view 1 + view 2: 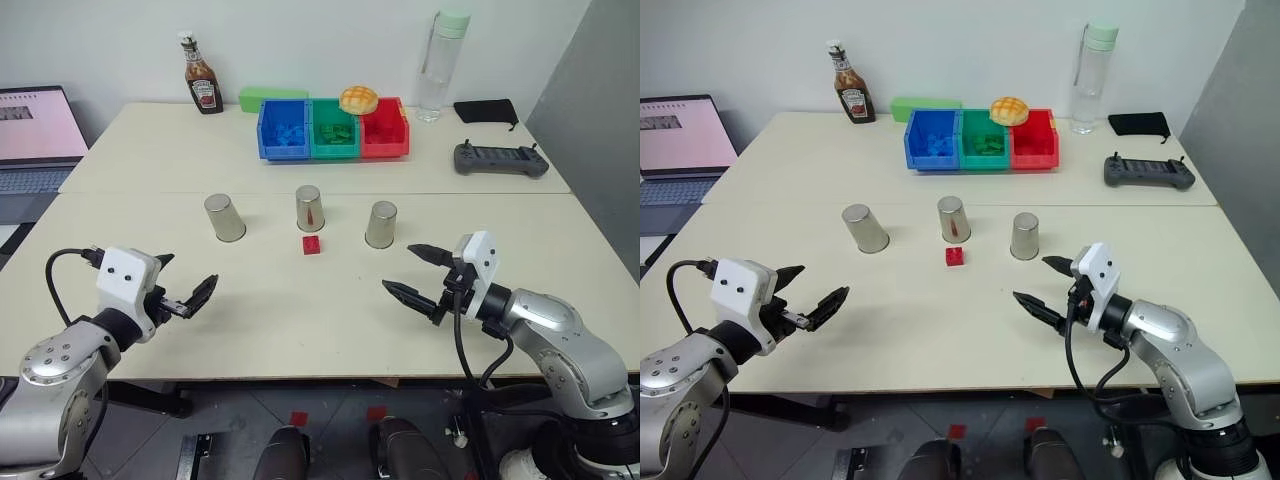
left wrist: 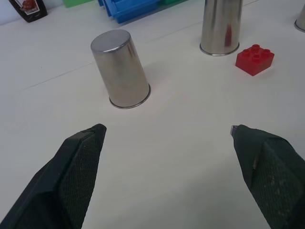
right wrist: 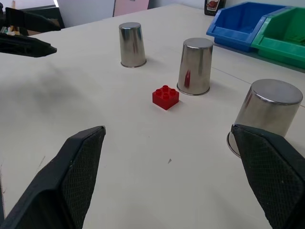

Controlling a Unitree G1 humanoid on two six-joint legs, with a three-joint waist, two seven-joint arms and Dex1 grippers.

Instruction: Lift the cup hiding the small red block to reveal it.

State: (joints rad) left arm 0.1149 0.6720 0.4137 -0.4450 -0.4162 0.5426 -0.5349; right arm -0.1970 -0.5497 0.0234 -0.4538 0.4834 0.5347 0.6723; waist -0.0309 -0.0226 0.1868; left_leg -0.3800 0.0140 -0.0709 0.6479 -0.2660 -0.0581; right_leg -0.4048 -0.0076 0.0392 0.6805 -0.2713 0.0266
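Three silvery metal cups stand upside down in a row on the table: a left cup, a middle cup and a right cup. The small red block lies uncovered on the table just in front of the middle cup, which mirrors it. No cup covers it. My left gripper hovers open near the front left, well short of the left cup. My right gripper is open too, in front of the right cup. Neither holds anything.
Blue, green and red bins stand at the back with a bun on top. A ketchup bottle, a water bottle, a controller, a black pouch and a laptop ring the table.
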